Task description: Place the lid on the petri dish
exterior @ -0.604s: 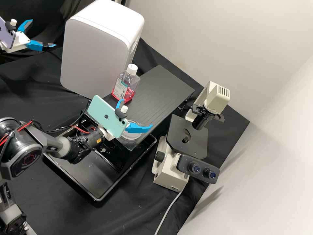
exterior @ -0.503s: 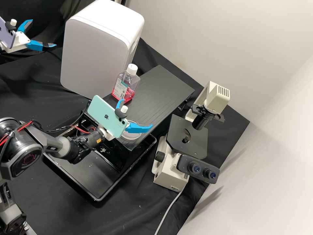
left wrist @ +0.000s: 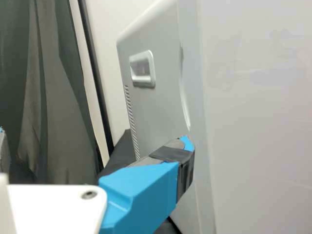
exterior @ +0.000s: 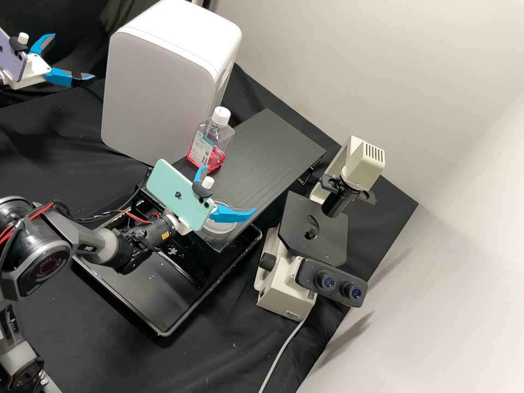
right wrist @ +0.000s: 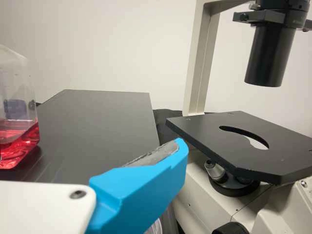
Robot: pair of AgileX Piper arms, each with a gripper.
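Black cloth covers the bench (exterior: 65, 142), where a ribbed black platform (exterior: 273, 147) stands over a tray (exterior: 153, 295). A clear petri dish (exterior: 221, 225) sits on the platform's near corner; whether its lid is on cannot be told. The right gripper (exterior: 218, 195) hangs over it, fingers spread wide, one touching or just above the dish's rim. From the dish, a bottle (exterior: 210, 143) of red liquid stands at twelve o'clock, a microscope (exterior: 314, 240) at three o'clock and a white box (exterior: 164, 71) at eleven. The left gripper (exterior: 61, 59), also spread wide, hangs well apart at ten o'clock.
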